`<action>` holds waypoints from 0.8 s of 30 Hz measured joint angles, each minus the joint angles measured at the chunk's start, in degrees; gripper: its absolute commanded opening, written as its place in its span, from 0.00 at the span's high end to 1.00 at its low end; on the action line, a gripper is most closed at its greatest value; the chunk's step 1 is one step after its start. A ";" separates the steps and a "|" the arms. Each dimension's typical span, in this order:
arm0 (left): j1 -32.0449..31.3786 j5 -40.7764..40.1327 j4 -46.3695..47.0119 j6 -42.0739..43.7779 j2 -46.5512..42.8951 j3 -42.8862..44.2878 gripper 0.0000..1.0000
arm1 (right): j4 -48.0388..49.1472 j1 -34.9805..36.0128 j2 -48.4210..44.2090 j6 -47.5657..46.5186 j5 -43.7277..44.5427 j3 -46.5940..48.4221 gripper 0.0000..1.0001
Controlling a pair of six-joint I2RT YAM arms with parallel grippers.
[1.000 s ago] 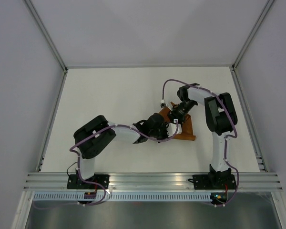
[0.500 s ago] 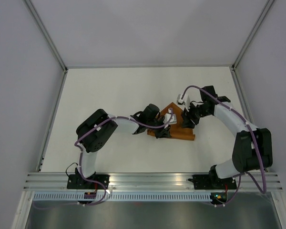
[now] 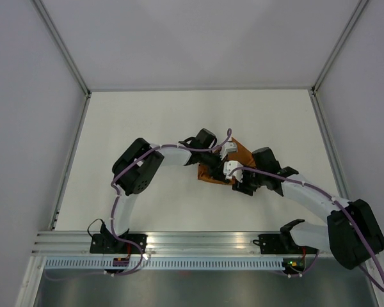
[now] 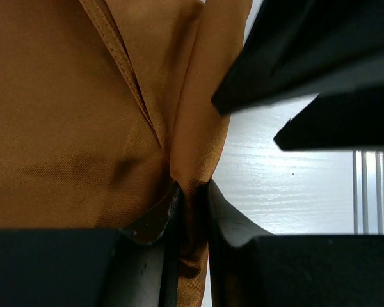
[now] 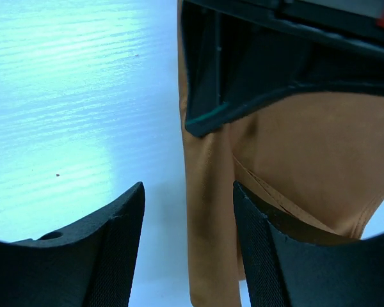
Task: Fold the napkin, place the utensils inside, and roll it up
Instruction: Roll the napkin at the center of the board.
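Observation:
The rust-brown napkin [image 3: 242, 152] lies bunched and folded at the middle of the white table. My left gripper [image 3: 219, 160] reaches it from the left. In the left wrist view the left gripper [image 4: 191, 192] is shut on a narrow fold of the napkin [image 4: 70, 115], and the cloth runs down between the pads. My right gripper [image 3: 235, 180] sits at the napkin's near side. In the right wrist view the right gripper [image 5: 189, 204] is open, and its jaws straddle a rolled edge of the napkin [image 5: 208, 211] without touching it. The utensils are hidden.
The two grippers are crowded together: the left gripper's black body [image 5: 262, 64] fills the top of the right wrist view. White table [image 3: 141, 121] surrounds the cloth. An aluminium rail [image 3: 205, 240] runs along the near edge, and enclosure posts [image 3: 83, 96] stand at the sides.
The right arm has turned and shifted a little beside the napkin, and its jaws have opened wider. The left gripper has stayed almost where it was, still pinching the cloth.

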 measured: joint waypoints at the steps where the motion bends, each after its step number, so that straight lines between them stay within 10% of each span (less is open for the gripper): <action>1: 0.11 0.33 -0.76 -0.42 0.39 0.61 0.98 | 1.49 1.62 -0.04 0.15 1.14 -1.03 0.37; 12: 0.81 5.16 -6.32 -4.28 3.69 4.83 0.98 | 15.69 12.50 3.69 1.07 12.90 -6.23 0.37; 24: 1.75 6.60 -9.38 -4.68 3.78 4.98 0.65 | 16.72 14.03 9.86 2.64 14.21 -2.91 0.84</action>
